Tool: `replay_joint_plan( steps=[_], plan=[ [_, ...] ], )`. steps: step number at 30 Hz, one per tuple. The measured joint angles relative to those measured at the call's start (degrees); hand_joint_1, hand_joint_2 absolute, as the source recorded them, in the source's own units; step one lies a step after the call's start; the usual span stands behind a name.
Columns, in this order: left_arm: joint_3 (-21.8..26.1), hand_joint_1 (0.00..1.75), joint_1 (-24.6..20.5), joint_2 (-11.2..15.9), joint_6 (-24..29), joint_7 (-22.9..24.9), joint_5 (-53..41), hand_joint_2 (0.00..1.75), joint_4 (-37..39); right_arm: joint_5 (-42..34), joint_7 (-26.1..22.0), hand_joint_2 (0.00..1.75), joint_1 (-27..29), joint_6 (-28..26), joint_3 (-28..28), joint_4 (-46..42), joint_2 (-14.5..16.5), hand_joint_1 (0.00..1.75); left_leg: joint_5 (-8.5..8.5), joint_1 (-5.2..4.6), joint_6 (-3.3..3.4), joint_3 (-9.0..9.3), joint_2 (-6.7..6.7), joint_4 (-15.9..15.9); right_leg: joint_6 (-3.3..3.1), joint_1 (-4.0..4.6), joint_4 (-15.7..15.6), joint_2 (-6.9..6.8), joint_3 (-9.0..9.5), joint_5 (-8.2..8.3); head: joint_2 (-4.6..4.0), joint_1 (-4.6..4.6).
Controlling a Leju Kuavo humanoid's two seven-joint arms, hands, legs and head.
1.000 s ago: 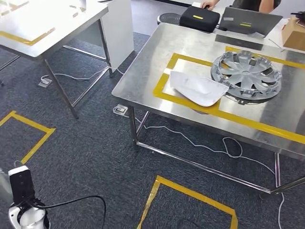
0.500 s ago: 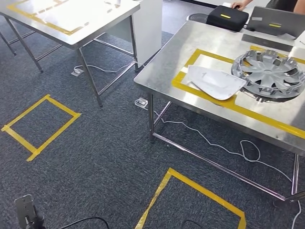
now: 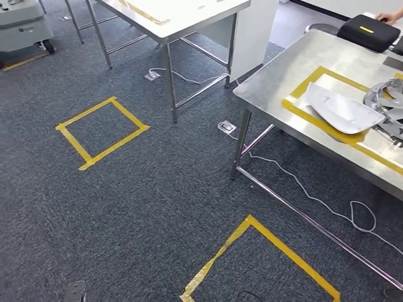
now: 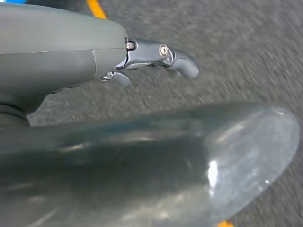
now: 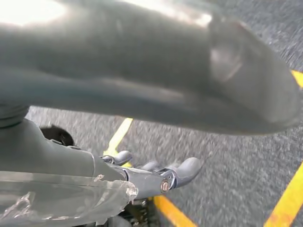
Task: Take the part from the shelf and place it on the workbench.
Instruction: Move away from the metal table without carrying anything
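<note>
The steel worktop at the right already carries a white part inside its yellow tape frame, sitting further right than half a second ago because the camera has swung left, while left hand and right hand hang empty over the carpet, fingers loosely apart.

1. Two steel tables: one tabletop on the right, another behind.
2. One white panel.
3. One silver wheel cover, partly cut off.
4. Two yellow tape squares on the carpet: and.
5. One black case.
</note>
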Motion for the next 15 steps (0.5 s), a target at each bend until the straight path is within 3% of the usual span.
replay_joint_plan(
  steps=[1,2,3,4,6,8,9,11,13,15],
  plan=[
    [-0.20,0.00,-0.06,0.04,-0.36,0.04,-0.12,0.00,0.12,-0.01,0.07,0.00,0.17,-0.01,0.00,0.03,0.02,0.00,0.68,-0.11,0.18,-0.91,-0.84,0.01,-0.08,0.08,3.99,0.97,-0.99,-2.35,0.00,0.00],
    [-0.46,0.00,-0.03,0.03,-0.83,0.09,-0.32,0.00,0.26,-0.02,0.09,0.00,0.27,-0.02,0.00,0.04,0.02,0.00,1.37,-0.22,0.23,-1.81,-1.69,0.03,-0.22,0.18,7.26,1.41,-1.60,-3.43,0.00,0.00],
    [-0.72,0.00,0.07,0.00,-1.35,0.14,-0.60,0.00,0.43,-0.01,0.10,0.00,0.28,-0.01,0.00,0.04,0.01,0.00,2.06,-0.29,0.19,-2.67,-2.44,0.06,-0.39,0.29,8.97,1.60,-1.49,-3.26,0.00,-0.02],
    [-0.97,0.00,0.19,-0.04,-1.89,0.19,-0.95,0.00,0.62,-0.01,0.11,0.00,0.26,0.01,0.00,0.04,0.01,0.00,2.74,-0.31,0.09,-3.49,-3.19,0.09,-0.58,0.35,8.46,1.75,-0.31,-1.94,0.00,-0.02],
    [-1.50,0.00,0.30,-0.19,-2.83,0.25,-1.64,0.00,0.92,-0.01,0.12,0.00,0.19,0.02,0.00,0.04,0.01,0.00,4.03,-0.24,-0.30,-4.89,-4.72,0.17,-0.92,0.25,1.64,3.16,4.93,0.78,0.00,-0.01],
    [-2.13,0.00,0.28,-0.30,-3.62,0.25,-2.26,0.00,1.06,-0.01,0.12,0.00,0.09,0.04,0.01,0.04,0.01,0.00,5.14,-0.32,-0.90,-5.81,-6.10,0.34,-1.12,0.05,-6.74,5.47,10.44,0.63,0.00,-0.12],
    [-2.39,0.00,0.26,-0.31,-3.97,0.25,-2.55,0.00,1.10,0.00,0.12,0.00,0.04,0.06,0.01,0.04,0.01,0.00,5.59,-0.38,-1.21,-6.03,-6.65,0.37,-1.24,0.02,-9.00,6.16,11.78,-0.04,0.00,-0.14],
    [-2.88,0.00,0.37,-0.32,-4.54,0.36,-3.11,0.00,1.31,-0.01,0.11,0.00,-0.07,0.08,0.01,0.04,0.01,0.00,6.39,-0.32,-1.85,-6.31,-7.60,0.27,-1.78,0.13,-9.63,5.18,11.72,-0.16,0.00,-0.21],
    [-3.50,0.00,0.62,-0.32,-5.04,0.66,-3.89,0.00,1.61,-0.02,-0.02,0.00,-0.13,0.06,0.02,0.04,0.01,0.00,4.97,-0.30,-2.29,-7.16,-6.22,1.68,-2.76,0.16,-9.55,3.64,11.30,0.45,0.00,-0.40],
    [-4.17,0.00,0.65,-0.34,-5.64,1.02,-4.71,0.00,1.77,-0.02,-0.27,0.00,0.08,0.00,0.08,0.04,0.01,0.00,0.17,-0.38,-2.57,-9.51,-3.25,7.61,-3.41,0.27,-9.57,1.91,10.66,1.11,0.00,-0.73]
  ],
)
